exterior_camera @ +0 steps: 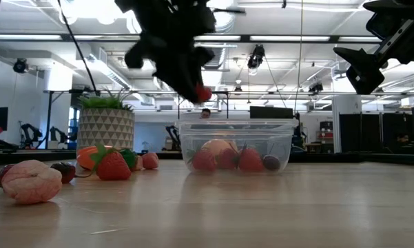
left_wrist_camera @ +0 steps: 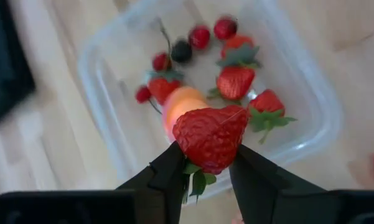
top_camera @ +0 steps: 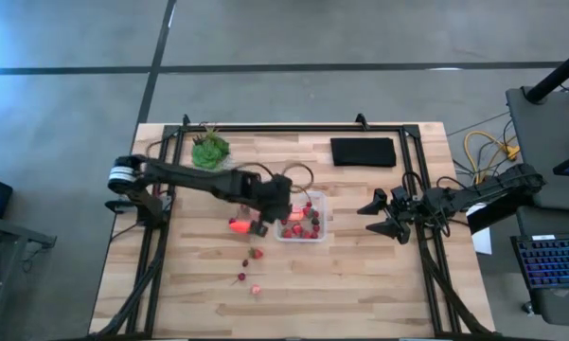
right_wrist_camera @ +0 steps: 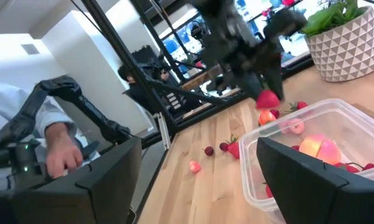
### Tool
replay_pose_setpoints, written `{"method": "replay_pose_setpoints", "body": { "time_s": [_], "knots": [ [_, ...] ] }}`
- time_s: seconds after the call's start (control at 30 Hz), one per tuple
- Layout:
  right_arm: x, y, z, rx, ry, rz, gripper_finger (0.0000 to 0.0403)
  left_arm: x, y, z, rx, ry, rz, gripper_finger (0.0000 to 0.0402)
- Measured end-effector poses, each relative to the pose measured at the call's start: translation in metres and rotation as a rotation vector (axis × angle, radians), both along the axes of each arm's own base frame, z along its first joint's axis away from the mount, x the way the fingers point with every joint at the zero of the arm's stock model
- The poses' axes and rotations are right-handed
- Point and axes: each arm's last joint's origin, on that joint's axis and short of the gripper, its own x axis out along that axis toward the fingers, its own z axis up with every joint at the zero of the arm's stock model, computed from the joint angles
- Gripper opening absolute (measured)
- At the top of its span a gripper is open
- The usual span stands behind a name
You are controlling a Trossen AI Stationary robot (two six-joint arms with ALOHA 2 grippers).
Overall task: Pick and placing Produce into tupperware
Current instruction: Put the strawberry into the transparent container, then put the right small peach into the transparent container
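- A strawberry (left_wrist_camera: 210, 137) is pinched between the fingers of the left hand (left_wrist_camera: 206, 167), raised off the surface (top_camera: 360, 284).
- The tupperware (left_wrist_camera: 311, 106), holding berries, is seen just below and ahead of that hand.
- The right hand (top_camera: 386, 214) is held open, well to the tupperware's far side.

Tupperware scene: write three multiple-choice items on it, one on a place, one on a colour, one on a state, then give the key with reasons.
1. Where is the left gripper?
A. above the tupperware's edge
B. over the black pad
C. off the table

2. What colour is the pad?
A. white
B. black
C. green

3. What is the state of the left gripper?
A. open and empty
B. shut on a strawberry
C. shut on the plant

Key: 1 A, the left wrist view looks down into the tupperware right past the fingers. 2 B, the high view shows it dark on the pale wood. 3 B, the berry sits pinched between both fingers.
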Motion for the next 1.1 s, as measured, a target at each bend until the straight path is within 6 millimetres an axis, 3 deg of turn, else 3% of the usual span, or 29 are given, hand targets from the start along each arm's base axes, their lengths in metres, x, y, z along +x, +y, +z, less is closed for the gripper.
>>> {"method": "replay_pose_setpoints", "body": {
  "time_s": [0.1, 0.23, 0.43, 0.53, 0.63, 0.73, 0.97, 1.1],
  "knots": [
    [0.000, 0.000, 0.000, 0.000, 0.000, 0.000, 0.0307, 0.011, -0.003, -0.012, 0.001, 0.007, 0.088, 0.0121],
    [0.000, 0.000, 0.000, 0.000, 0.000, 0.000, 0.0308, 0.019, -0.002, -0.009, -0.028, -0.019, 0.158, 0.0168],
    [0.000, 0.000, 0.000, 0.000, 0.000, 0.000, 0.0309, 0.014, -0.001, 0.006, -0.015, -0.048, 0.200, 0.0246],
    [0.000, 0.000, 0.000, 0.000, 0.000, 0.000, 0.0306, 0.001, 0.003, 0.009, 0.060, 0.051, 0.243, 0.0269],
    [0.000, 0.000, 0.000, 0.000, 0.001, 0.000, 0.0308, -0.020, 0.009, 0.001, 0.085, 0.267, 0.249, 0.0275],
    [0.000, 0.000, 0.000, 0.000, 0.001, 0.000, 0.0311, -0.037, 0.008, -0.012, -0.015, 0.442, 0.190, 0.0275],
    [0.000, 0.000, 0.000, 0.000, 0.000, 0.000, 0.0306, -0.037, 0.008, -0.051, -0.015, 0.358, 0.208, 0.0268],
    [0.000, 0.000, 0.000, 0.000, 0.000, 0.000, 0.0310, -0.037, 0.008, -0.059, -0.021, 0.332, 0.216, 0.0249]
  ]
}}
